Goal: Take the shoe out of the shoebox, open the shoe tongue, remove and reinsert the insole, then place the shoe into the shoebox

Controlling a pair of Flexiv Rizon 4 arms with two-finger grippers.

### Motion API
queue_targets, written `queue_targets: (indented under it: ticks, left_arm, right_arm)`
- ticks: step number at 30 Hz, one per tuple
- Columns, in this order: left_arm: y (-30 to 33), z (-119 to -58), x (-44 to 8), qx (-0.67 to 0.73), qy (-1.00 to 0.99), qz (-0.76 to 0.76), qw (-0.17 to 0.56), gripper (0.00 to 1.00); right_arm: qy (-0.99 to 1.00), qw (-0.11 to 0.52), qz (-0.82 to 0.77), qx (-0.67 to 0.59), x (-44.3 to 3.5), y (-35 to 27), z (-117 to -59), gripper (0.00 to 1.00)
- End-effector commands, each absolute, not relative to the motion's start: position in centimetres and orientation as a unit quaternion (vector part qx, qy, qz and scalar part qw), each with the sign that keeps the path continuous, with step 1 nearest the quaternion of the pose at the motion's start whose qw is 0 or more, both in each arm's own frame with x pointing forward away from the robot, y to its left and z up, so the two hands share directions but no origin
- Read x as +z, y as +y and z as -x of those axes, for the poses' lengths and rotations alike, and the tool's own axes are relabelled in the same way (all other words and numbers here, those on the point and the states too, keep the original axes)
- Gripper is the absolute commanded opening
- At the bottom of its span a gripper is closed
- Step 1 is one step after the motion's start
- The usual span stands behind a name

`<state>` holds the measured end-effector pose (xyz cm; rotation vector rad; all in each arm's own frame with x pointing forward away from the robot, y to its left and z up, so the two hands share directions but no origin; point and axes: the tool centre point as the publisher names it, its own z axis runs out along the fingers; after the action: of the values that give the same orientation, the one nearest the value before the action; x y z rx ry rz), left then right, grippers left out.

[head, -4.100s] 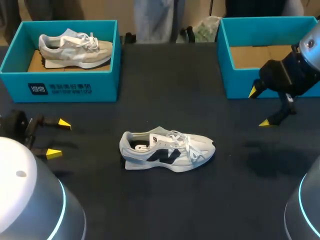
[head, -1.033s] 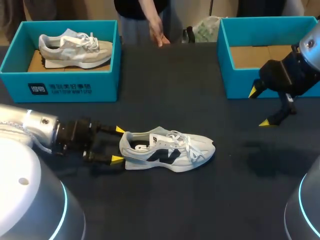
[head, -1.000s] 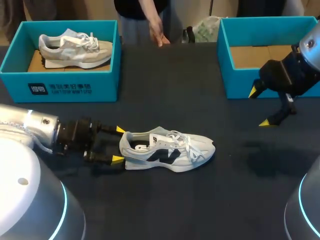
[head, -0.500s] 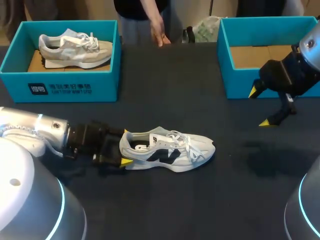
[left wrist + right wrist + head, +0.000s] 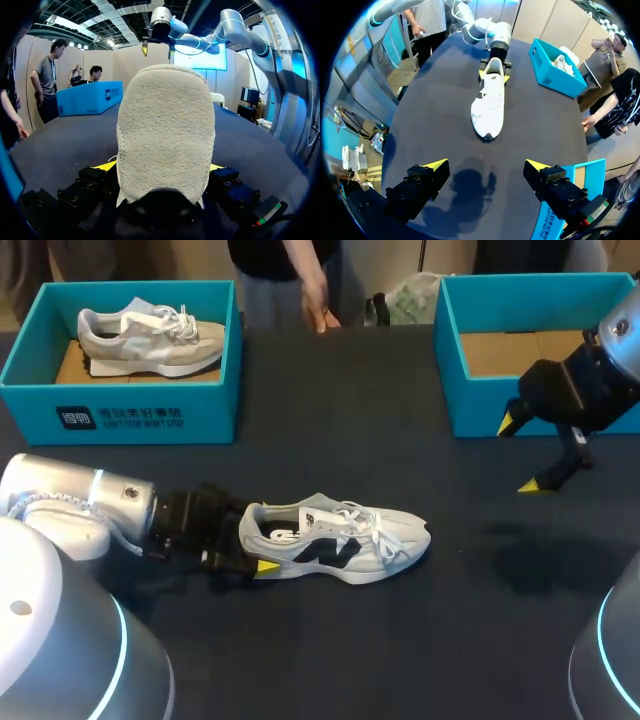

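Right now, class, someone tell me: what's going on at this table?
The left arm's tool is open around the heel of the white shoe, which stands on its sole on the table, outside both boxes. The right arm's tool hangs open above the table in front of the right shoebox, holding nothing. A grey shoe sits in the left shoebox.

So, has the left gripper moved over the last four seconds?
Yes. The left gripper advanced rightward to the heel of the shoe, which stayed put.
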<state>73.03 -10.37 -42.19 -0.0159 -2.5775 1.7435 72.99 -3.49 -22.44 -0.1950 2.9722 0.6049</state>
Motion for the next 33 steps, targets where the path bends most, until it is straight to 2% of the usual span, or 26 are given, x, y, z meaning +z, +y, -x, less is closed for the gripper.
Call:
queue_targets:
  ticks: [1,6,7,8,9,10,11,33]
  left_arm:
    - [-10.97,-73.08,-42.76,0.556,-0.831,0.001,0.016,1.0]
    - [-11.12,-72.8,-43.24,0.557,-0.831,-0.006,0.017,0.99]
    - [-11.15,-72.8,-43.33,0.557,-0.83,-0.006,0.017,0.75]
    - [-11.18,-72.8,-43.39,0.557,-0.83,-0.007,0.018,0.4]
    - [-11.2,-72.79,-43.41,0.557,-0.83,-0.007,0.018,0.18]
    - [-11.24,-72.78,-43.43,0.557,-0.83,-0.007,0.019,0.07]
    - [-11.26,-72.78,-43.43,0.556,-0.831,-0.007,0.019,0.0]
    - [-11.47,-72.65,-43.37,0.556,-0.831,-0.01,0.029,0.0]
  right_arm:
    - [0.977,0.051,0.064,0.198,-22.55,-3.44,-72.99,1.0]
    - [0.977,0.051,0.064,0.198,-22.55,-3.44,-72.99,1.0]
    - [0.977,0.051,0.064,0.198,-22.55,-3.44,-72.99,1.0]
    - [0.977,0.051,0.064,0.198,-22.55,-3.44,-72.99,1.0]
    - [0.977,0.051,0.064,0.198,-22.55,-3.44,-72.99,1.0]
    - [0.977,0.051,0.064,0.198,-22.55,-3.44,-72.99,1.0]
    - [0.977,0.051,0.064,0.198,-22.55,-3.44,-72.99,1.0]
    - [0.977,0.051,0.064,0.198,-22.55,-3.44,-72.99,1.0]
